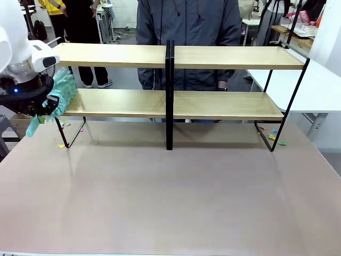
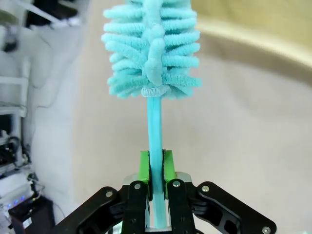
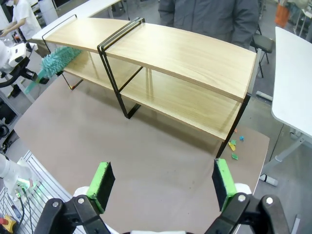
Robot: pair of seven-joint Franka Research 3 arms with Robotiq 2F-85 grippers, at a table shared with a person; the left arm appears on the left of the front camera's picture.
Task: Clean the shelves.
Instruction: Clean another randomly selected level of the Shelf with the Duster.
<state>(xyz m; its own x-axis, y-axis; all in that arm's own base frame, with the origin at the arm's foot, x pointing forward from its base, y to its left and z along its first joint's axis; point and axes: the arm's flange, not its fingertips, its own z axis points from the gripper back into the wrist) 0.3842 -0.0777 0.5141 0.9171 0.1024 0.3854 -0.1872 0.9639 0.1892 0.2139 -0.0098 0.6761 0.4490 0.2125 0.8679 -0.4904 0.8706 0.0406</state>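
While the shelves (image 1: 176,80) stand along the far edge of the brown table (image 1: 170,202), their two racks meet at a black frame near the middle, each carrying an upper and a lower light-wood board on thin black legs. A person in a dark grey jacket (image 1: 189,21) stands just behind them at the table's far side. At the shelves' left end a teal duster (image 1: 63,93) has its fluffy head lying beside the end of the lower board, close under the upper one; whether it touches the wood cannot be told. The left gripper (image 2: 156,168) is clamped on the duster's thin teal handle, green pads pressed against it from both sides, with the head rising beyond the fingertips. The right gripper (image 3: 161,183) hovers above the table's near right part with its jaws spread wide and nothing between them. Small coloured paper scraps (image 3: 234,146) lie on the table by the right legs, and a few more (image 1: 64,136) by the left legs.
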